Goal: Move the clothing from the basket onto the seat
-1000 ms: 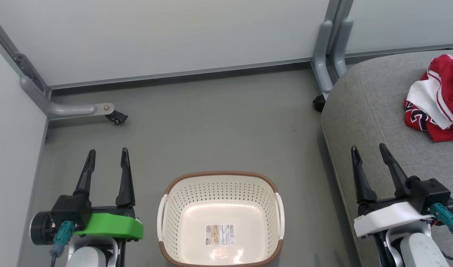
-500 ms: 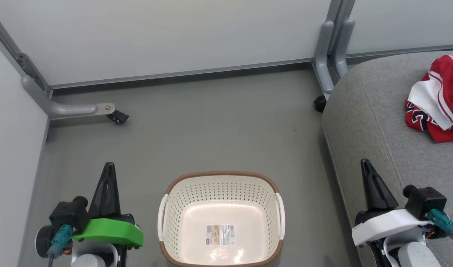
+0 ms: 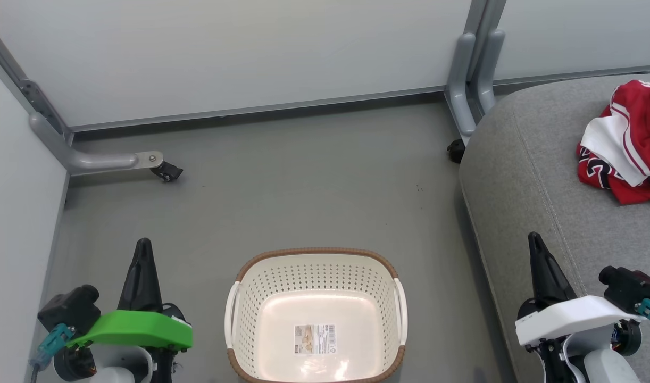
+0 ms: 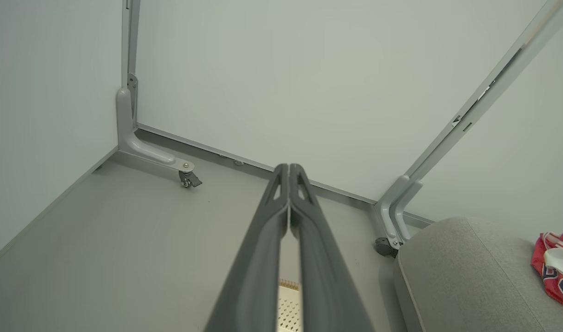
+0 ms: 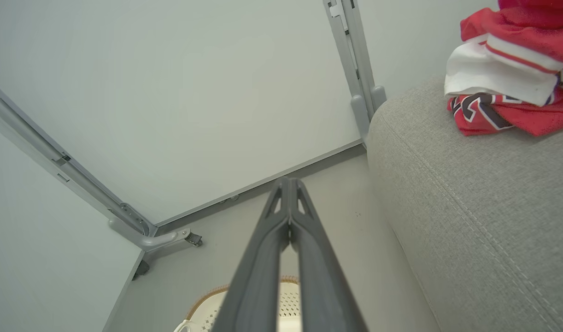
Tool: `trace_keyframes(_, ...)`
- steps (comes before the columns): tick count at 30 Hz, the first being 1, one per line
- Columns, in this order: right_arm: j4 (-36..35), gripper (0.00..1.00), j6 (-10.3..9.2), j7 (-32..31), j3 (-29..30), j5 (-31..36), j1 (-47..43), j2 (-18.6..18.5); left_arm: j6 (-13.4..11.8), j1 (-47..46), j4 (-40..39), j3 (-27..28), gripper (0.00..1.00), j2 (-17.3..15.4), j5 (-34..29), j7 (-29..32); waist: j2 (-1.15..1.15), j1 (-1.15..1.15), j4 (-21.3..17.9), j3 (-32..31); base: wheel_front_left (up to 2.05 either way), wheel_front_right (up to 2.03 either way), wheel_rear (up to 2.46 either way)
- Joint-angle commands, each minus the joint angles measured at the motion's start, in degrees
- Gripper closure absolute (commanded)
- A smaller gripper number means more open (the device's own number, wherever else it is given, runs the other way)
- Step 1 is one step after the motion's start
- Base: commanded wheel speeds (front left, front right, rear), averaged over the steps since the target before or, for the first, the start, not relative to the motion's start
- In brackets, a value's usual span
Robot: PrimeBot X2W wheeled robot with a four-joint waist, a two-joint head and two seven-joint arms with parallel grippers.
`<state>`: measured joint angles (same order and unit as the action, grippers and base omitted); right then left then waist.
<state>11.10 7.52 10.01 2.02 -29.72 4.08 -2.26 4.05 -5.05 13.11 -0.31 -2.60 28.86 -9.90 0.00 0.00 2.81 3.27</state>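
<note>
At the near left, the left claw [image 3: 142, 246] hangs over the grey floor [image 3: 303, 175] with its two dark fingers pressed together, gripping nothing. Just right of it, the basket [image 3: 317, 251] sits on the floor at the near centre. Its perforated walls and the barcode sticker [image 3: 315, 339] on its bottom are bare, with no garment inside. Further right, the right claw [image 3: 534, 239] is likewise pinched closed and empty, poised above the near edge of the seat [image 3: 522, 175]. At the far right, the clothing [image 3: 631, 143] lies in a red-and-white heap on that cushion, well apart from both claws. From this, the transfer looks still to be done, with nothing yet in the basket. The next move probably calls for grasping the clothing on the seat and carrying it to the basket.
</note>
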Motion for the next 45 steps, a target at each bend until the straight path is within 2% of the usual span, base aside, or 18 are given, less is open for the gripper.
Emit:
trace_keyframes(1,-0.59,1.00,-0.01,-0.55,0.34,-2.50,1.05,-0.39,0.41,-0.66,-0.75,0.42,1.00,-0.18,2.49,0.50,0.00,0.00,-0.04,-0.05,0.00,0.00,0.00)
trace_keyframes(22,0.37,1.00,-0.02,-5.05,1.47,-19.74,1.53,-0.59,1.30,-0.93,-0.33,2.29,1.00,-0.25,19.91,5.06,0.00,0.00,-0.59,-0.65,0.00,0.00,0.00)
trace_keyframes(45,1.23,1.00,-0.02,-9.06,2.50,-34.67,1.89,-0.71,2.07,-1.19,0.10,3.91,1.00,-0.31,35.06,9.03,0.00,0.00,-1.19,-1.31,0.00,0.00,0.00)
